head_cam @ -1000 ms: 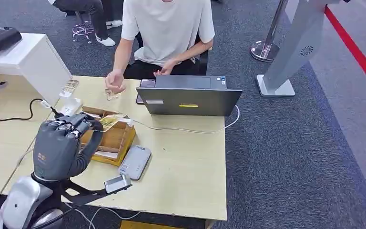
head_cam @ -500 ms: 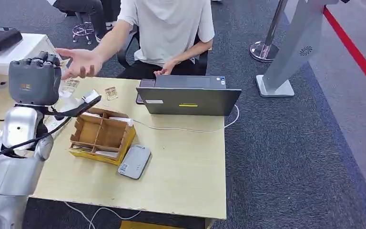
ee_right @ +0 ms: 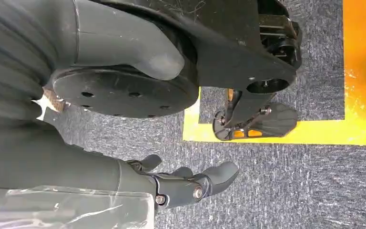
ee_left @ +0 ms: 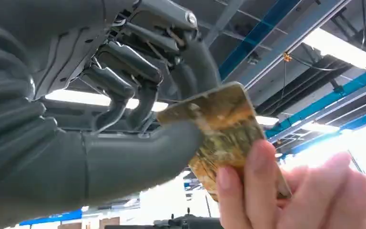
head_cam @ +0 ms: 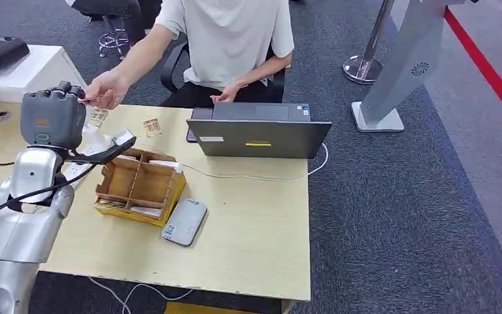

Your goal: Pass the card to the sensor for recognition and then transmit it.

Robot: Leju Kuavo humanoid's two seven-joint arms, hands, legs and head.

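Note:
My left hand [head_cam: 52,118] is raised over the table's far left corner. In the left wrist view its thumb [ee_left: 138,157] and fingers are letting go of a gold patterned card [ee_left: 219,119]. A person's hand [head_cam: 108,88] reaches across and holds the card's outer end with its fingertips [ee_left: 248,181]. The grey flat sensor [head_cam: 184,222] lies on the table in front of the cardboard box. My right hand [ee_right: 186,183] hangs low over the carpet, fingers apart, holding nothing.
A divided cardboard box [head_cam: 140,186] holding cards sits mid-left on the wooden table [head_cam: 255,222]. An open laptop [head_cam: 258,134] stands at the far edge before the seated person. Loose cards [head_cam: 151,126] lie beside it. White cables cross the table.
My left arm moved from the cardboard box with the card to the far left. The person's hand left the table, reached over and took hold of the card's end.

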